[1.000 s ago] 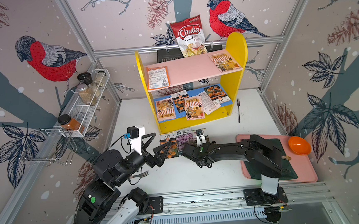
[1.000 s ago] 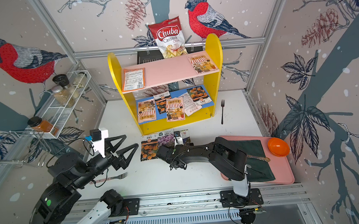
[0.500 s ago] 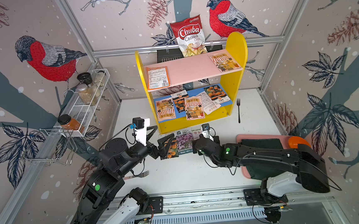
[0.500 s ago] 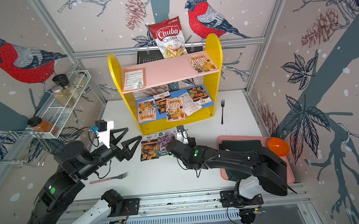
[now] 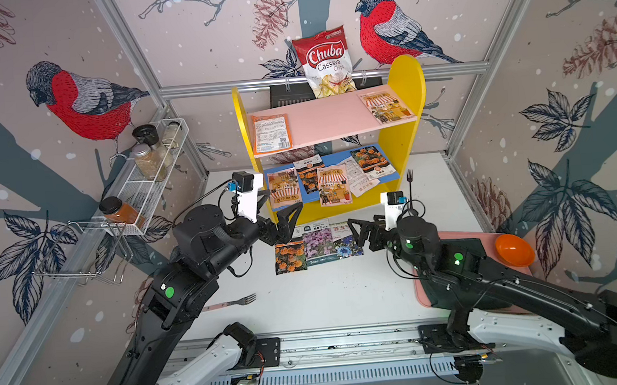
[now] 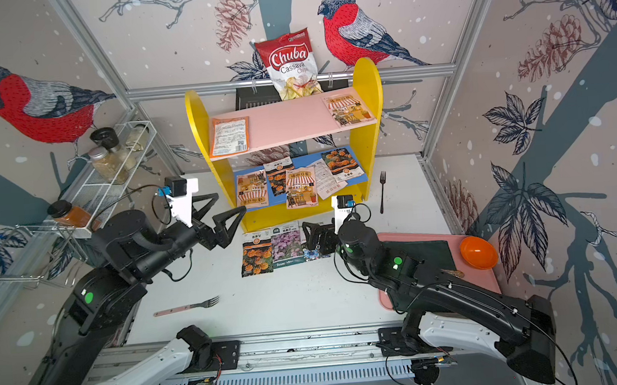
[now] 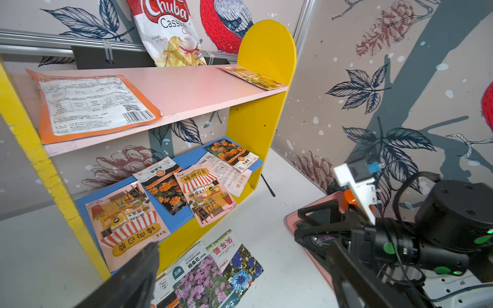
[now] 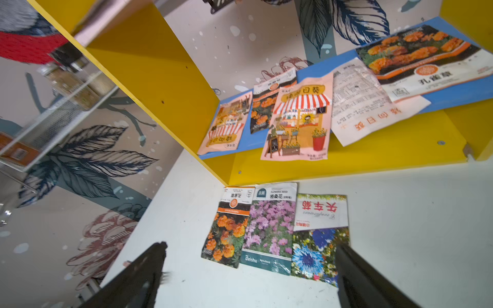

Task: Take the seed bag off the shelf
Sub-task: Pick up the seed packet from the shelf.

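Observation:
The shelf [image 5: 407, 82] stands at the back of the table, yellow-sided with a pink upper board and a blue lower board. Several seed bags lie on the lower board [image 5: 332, 184] [image 8: 298, 125], and two on the upper board [image 5: 271, 133] [image 7: 90, 106]. Three more seed bags [image 5: 319, 244] [image 8: 269, 229] lie flat on the table in front of the shelf. My left gripper [image 5: 283, 202] [image 7: 242, 256] hangs open at the shelf's front left corner, holding nothing. My right gripper [image 5: 361, 223] [image 8: 250, 248] is open and empty just right of the table bags.
A chips bag [image 5: 326, 64] leans behind the shelf. A white wire rack [image 5: 149, 163] with jars hangs on the left wall. A black fork [image 5: 409, 184] lies right of the shelf, another fork [image 5: 233, 302] near the front. A pink tray [image 5: 429, 296] holds an orange bowl [image 5: 514, 249].
The left gripper has risen and moved toward the shelf's left front. The right arm has swung back to the right, its gripper drawing off the table bags. Both stay open.

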Tool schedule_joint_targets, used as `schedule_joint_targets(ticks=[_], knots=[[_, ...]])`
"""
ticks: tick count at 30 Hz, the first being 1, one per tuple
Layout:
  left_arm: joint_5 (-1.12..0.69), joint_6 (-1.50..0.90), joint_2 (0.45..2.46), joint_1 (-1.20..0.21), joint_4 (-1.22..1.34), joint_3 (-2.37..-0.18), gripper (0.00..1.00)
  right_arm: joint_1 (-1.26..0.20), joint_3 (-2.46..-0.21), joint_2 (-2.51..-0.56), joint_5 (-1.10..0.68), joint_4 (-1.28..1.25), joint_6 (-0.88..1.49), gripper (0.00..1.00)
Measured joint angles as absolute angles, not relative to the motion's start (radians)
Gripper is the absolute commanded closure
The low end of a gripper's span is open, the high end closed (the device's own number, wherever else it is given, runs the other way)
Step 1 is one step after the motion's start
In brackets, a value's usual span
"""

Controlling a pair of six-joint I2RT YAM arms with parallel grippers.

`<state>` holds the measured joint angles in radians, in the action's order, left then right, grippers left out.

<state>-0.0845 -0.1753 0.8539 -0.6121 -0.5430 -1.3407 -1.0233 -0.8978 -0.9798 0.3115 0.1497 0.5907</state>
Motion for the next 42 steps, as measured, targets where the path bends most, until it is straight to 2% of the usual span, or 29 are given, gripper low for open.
schedule_joint_targets(ticks=[6,13,20,34,42], knots=[[0.030,-0.151,0.944,-0.612,-0.617,-1.489,0.03,-0.939,-1.135,-1.084,0.169,0.196,0.576,0.10],[0.144,-0.178,0.929,-0.612,-0.662,-1.524,0.03,-0.865,-1.408,-1.291,-0.002,0.210,0.582,0.36],[0.215,-0.177,0.926,-0.612,-0.713,-1.555,0.02,-0.842,-1.554,-1.444,-0.161,0.191,0.644,0.51],[0.213,-0.150,0.860,-0.612,-0.761,-1.497,0.02,-0.816,-1.776,-1.695,-0.292,0.099,0.797,0.63],[0.208,-0.131,0.805,-0.612,-0.762,-1.441,0.02,-0.804,-1.880,-1.811,-0.303,0.060,0.867,0.63]])
